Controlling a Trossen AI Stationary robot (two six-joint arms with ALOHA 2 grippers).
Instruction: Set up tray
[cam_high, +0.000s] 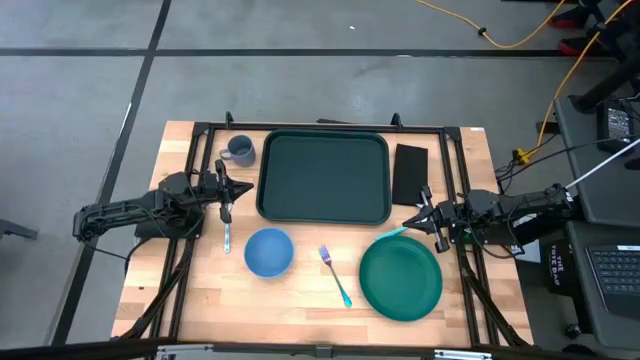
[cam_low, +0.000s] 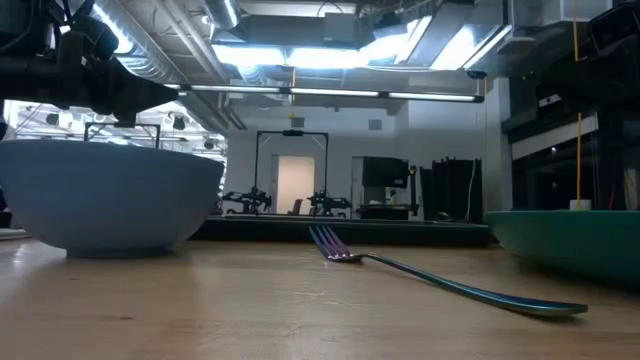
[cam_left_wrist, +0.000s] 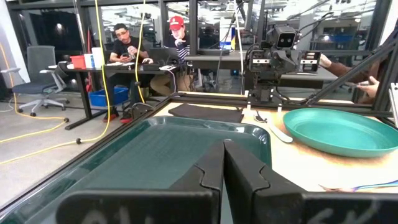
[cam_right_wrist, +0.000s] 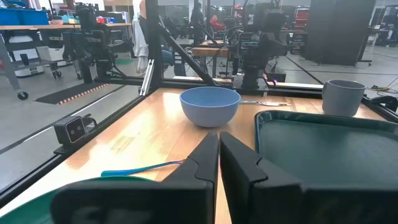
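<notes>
Hovering left of the tray, the left gripper had its fingers pressed together, empty. The tray lay at the table's far centre. The right gripper, likewise closed and empty, hung near its right corner.

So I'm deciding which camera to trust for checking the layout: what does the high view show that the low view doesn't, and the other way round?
Only the high view shows the empty tray, the black napkin, the grey mug, and a utensil by the left hand.

Only the low view shows the room behind the table, with ceiling lights and equipment racks.

Both show the blue bowl, the fork and the green plate on the wooden table.
</notes>
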